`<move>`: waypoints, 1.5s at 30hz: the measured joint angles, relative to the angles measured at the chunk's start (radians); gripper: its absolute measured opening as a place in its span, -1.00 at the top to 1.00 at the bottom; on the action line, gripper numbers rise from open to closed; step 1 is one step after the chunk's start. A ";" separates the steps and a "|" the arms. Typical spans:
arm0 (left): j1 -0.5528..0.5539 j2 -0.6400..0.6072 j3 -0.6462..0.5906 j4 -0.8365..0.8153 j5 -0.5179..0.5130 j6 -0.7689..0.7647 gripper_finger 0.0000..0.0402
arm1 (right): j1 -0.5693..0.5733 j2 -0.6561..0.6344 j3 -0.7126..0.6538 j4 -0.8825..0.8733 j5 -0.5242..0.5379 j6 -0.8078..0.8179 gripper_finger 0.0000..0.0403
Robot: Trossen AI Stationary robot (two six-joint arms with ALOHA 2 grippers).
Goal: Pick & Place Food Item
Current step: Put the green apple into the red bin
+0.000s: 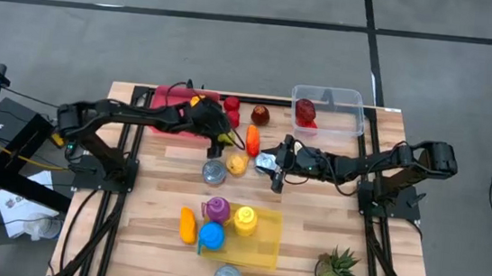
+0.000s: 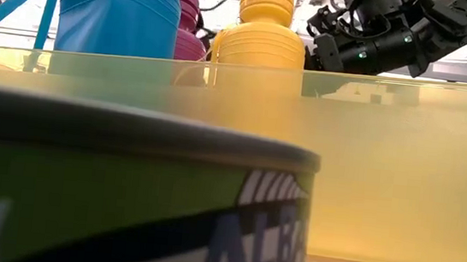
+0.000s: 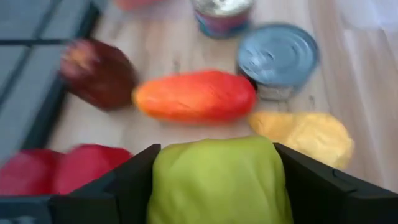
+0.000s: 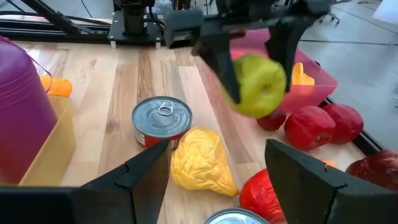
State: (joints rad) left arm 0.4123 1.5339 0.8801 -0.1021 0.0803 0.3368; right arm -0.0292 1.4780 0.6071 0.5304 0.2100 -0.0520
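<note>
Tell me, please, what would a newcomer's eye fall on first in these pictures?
Probably the yellow-green apple gripped in the left tool, held in the air above the wooden table near the pink tray. Below it lie a silver can and a crumpled yellow food item, while the right tool waits open, facing them.

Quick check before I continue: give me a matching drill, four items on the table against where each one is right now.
Things:
1. green apple
2. yellow bottle
3. potted plant
4. dark red fruit

Places:
a. in the clear bin
b. between the left gripper's fingers, above the table
c. standing in the yellow tray
d. on the table's near right corner

Pairs: 1-b, 2-c, 3-d, 4-a
</note>
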 joint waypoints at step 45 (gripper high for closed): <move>0.401 -0.160 -0.473 0.558 0.003 -0.258 -0.57 | 0.000 0.000 0.000 0.007 0.000 0.000 -0.24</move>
State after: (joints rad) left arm 0.8131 1.3738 0.4073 0.4562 0.0830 0.0788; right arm -0.0288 1.4780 0.6071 0.5377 0.2096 -0.0517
